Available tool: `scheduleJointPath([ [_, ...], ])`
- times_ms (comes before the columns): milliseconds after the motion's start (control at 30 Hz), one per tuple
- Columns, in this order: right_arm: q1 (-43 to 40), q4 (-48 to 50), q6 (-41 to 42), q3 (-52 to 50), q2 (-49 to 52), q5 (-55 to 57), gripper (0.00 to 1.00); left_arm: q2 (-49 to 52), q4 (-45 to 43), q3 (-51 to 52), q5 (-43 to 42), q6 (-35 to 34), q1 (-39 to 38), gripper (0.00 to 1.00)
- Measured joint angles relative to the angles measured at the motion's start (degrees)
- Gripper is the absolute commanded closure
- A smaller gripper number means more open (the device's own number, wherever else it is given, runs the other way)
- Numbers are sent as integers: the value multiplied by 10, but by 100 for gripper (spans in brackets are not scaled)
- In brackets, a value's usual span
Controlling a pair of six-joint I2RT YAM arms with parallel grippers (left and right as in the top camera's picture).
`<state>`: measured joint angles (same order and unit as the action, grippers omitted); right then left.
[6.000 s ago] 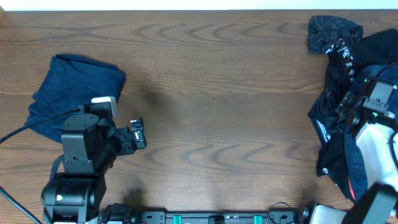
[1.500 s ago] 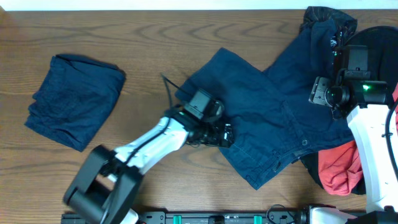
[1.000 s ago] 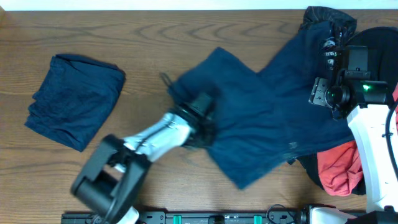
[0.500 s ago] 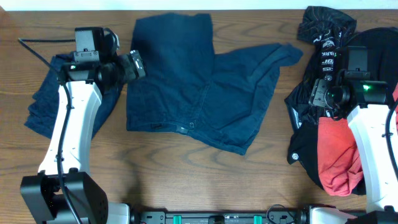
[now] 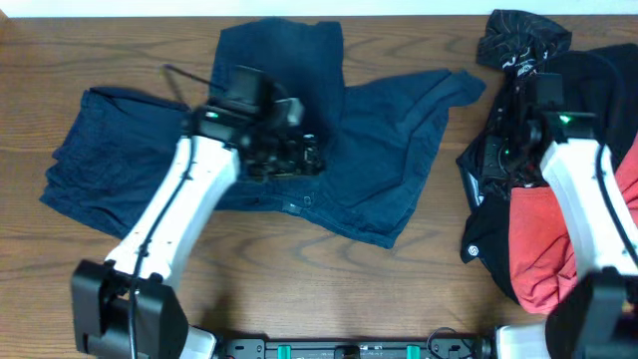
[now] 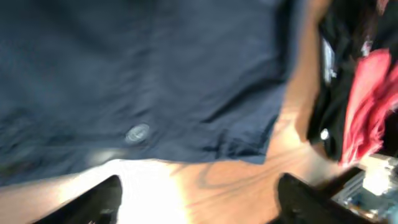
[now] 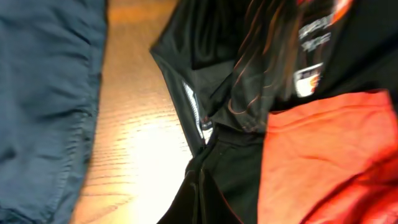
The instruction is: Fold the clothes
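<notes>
The navy trousers (image 5: 384,165) lie mid-table under the left gripper (image 5: 299,158), jaws spread and empty — closing here would pinch only air. The right gripper (image 5: 506,150) is pressed together over the black garments (image 5: 523,50); its wrist view shows their pale-edged seam beside the coral-red garment (image 7: 323,155).

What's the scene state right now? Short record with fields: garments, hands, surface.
surface: brown wooden table
centre: dark navy denim-like trousers, spread out, not folded
left: folded dark navy garment
right: black garments with pale print and coral-red garment, heaped together
left hand: open, over the trousers, holding nothing
right hand: shut, at the black heap; a grip on cloth is not visible
</notes>
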<state>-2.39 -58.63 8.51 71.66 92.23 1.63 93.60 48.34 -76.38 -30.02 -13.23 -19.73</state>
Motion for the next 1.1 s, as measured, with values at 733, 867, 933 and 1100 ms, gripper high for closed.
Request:
scheduleJointPath([
  [733, -59, 52, -56, 0, 191, -10, 99, 237, -148, 0, -5, -126, -234, 53],
  [867, -96, 57, -76, 5, 210, -12, 99, 236, -78, -2, -7, -130, -252, 53],
  [933, -121, 59, -73, 12, 215, -7, 99, 236, -23, -2, -7, -129, -256, 53],
  [1100, -198, 69, -15, 23, 223, 63, 99, 236, 120, 1, 36, -127, -258, 52],
])
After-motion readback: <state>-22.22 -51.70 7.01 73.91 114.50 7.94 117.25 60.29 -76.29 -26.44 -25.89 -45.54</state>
